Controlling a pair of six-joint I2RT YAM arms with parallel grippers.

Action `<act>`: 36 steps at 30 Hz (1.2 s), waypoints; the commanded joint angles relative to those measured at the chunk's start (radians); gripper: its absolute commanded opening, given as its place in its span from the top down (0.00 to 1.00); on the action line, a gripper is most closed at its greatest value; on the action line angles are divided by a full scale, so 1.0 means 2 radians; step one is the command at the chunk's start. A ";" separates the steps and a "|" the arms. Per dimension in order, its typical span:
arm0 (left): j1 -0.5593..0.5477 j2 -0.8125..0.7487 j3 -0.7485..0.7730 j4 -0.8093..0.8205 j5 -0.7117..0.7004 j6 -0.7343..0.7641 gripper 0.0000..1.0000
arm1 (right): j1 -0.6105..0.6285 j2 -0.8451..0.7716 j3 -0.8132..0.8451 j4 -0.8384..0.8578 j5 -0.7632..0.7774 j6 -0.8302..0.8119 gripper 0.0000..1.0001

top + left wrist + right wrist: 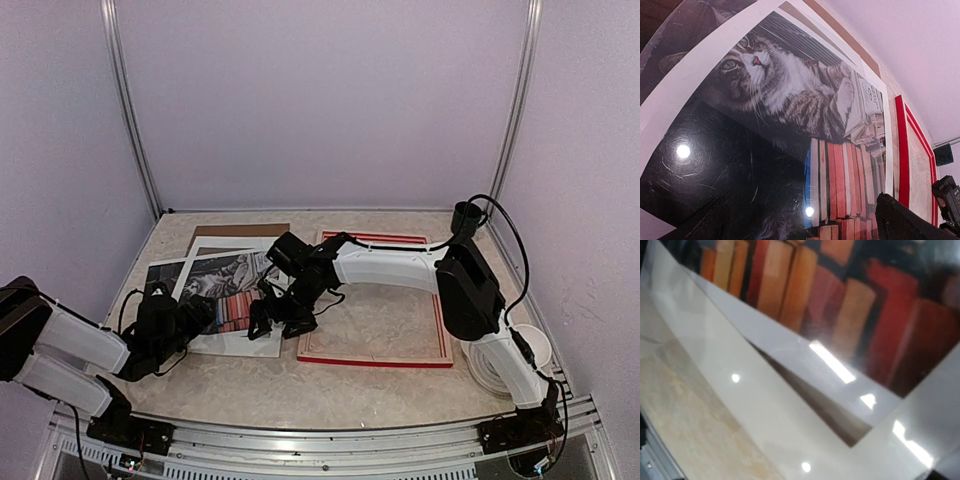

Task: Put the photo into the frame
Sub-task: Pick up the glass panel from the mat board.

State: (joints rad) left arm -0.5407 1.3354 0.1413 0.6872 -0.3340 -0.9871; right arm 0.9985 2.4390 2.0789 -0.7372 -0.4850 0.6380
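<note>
Lying lengthwise near-to-far, the photo point(218, 278) sits by gaping left gripper point(203, 313) and right gripper point(276, 318).

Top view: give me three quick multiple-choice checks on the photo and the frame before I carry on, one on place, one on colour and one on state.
1. Where does the frame lie relative to the photo?
A. On top of it
B. To its left
C. To its right

2. What colour is the frame's outer edge?
A. Red
B. Blue
C. Green

3. What state is the photo in?
A. Inside the frame
B. Lying outside the frame
C. Rolled into a tube

Answers:
1 C: the top view shows the frame on the table to the right of the photo.
2 A: the rim is red in both the top and left wrist views.
3 B: the photo lies spread out beside the frame, and none of it shows within the rim.
</note>
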 commanded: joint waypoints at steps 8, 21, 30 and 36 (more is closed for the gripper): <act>-0.016 0.021 0.004 -0.013 0.004 -0.002 0.01 | -0.014 -0.049 -0.080 0.113 -0.079 0.046 0.01; -0.025 0.031 0.003 -0.008 0.003 -0.006 0.01 | -0.024 -0.072 -0.122 0.169 -0.116 0.077 0.01; -0.028 0.036 0.004 -0.006 0.002 -0.007 0.01 | -0.029 -0.084 -0.125 0.173 -0.124 0.082 0.01; -0.030 0.040 0.009 -0.006 0.003 -0.008 0.01 | -0.030 -0.084 -0.129 0.171 -0.134 0.080 0.01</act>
State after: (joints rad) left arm -0.5880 1.3895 0.1555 0.7341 -0.3527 -0.9882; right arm 0.9459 2.3142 1.8313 -0.4232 -0.7185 0.8024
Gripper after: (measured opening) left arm 0.989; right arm 0.993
